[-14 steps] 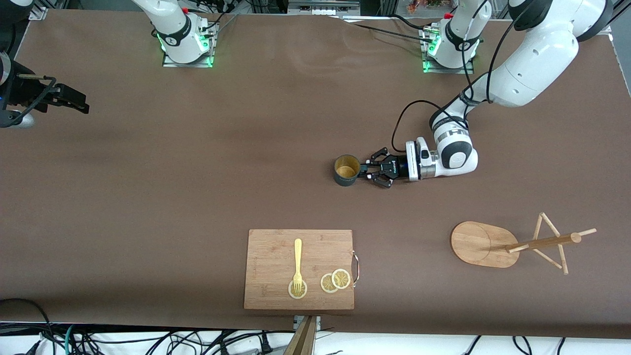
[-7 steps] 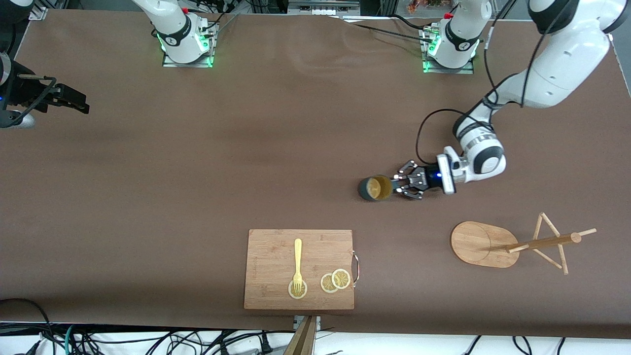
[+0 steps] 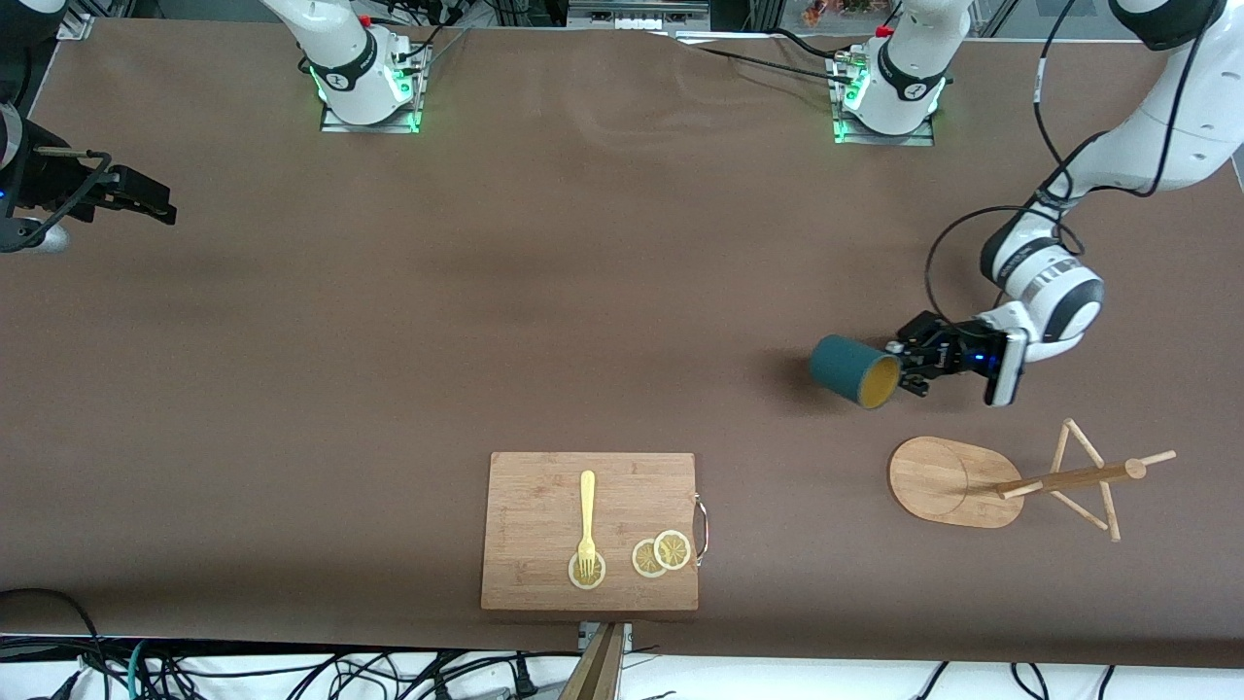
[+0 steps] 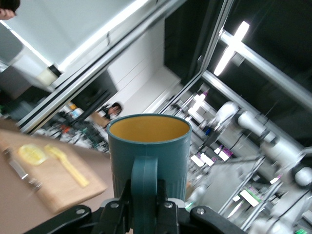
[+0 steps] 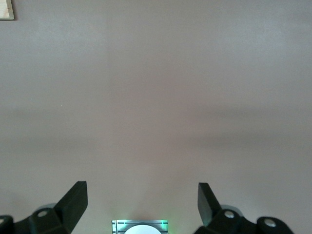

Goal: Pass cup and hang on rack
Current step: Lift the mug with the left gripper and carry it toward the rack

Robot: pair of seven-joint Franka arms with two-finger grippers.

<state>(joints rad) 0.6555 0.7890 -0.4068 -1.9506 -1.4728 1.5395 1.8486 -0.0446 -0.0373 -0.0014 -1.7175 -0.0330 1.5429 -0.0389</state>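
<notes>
No text, label, brand or number can be read anywhere — none legible.

**Table surface and what rests on it**

Long table covered in matte brown sheet (image 3: 544,292). Directly on it: a rectangular light wooden cutting board with a small metal handle (image 3: 544,496), close to the front camera's edge; a light wooden mug rack with oval flat base, central pole and thin dowel pegs (image 3: 948,483), standing toward the left arm's end of the table.
</notes>
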